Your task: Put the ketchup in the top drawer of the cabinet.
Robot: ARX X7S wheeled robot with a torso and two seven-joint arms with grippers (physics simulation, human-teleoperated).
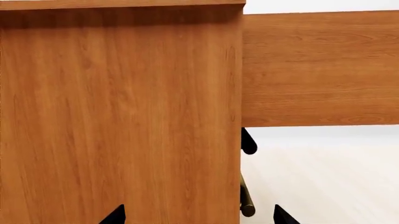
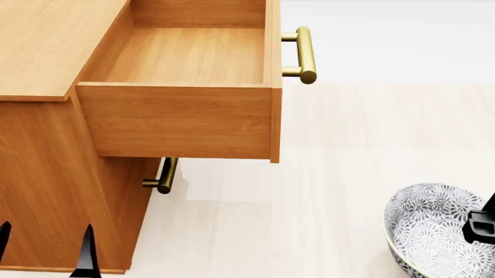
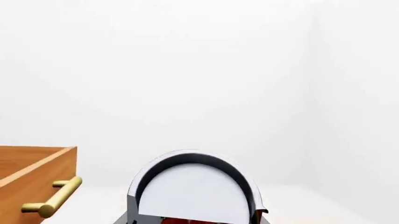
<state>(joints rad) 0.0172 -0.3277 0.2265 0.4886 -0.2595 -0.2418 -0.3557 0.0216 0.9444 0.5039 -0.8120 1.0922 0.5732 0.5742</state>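
Observation:
The ketchup [image 3: 193, 193] fills the lower right wrist view, silver-grey top facing the camera and a strip of red label below; my right gripper is shut on it. In the head view only a black part of the right gripper [image 2: 481, 225] shows at the right edge, and the can is hidden there. The top drawer [image 2: 178, 119] of the cabinet [image 2: 46, 40] is pulled out and empty, its brass handle [image 2: 305, 55] pointing right. It also shows in the right wrist view [image 3: 31, 172]. My left gripper [image 2: 45, 249] is open beside the cabinet's side wall [image 1: 118, 116].
A patterned blue-grey bowl [image 2: 429, 237] stands on the pale floor at the lower right, under my right gripper. The lower drawer is shut, its brass handle [image 2: 162, 176] below the open drawer. The open drawer's side [image 1: 318, 70] juts out past the cabinet.

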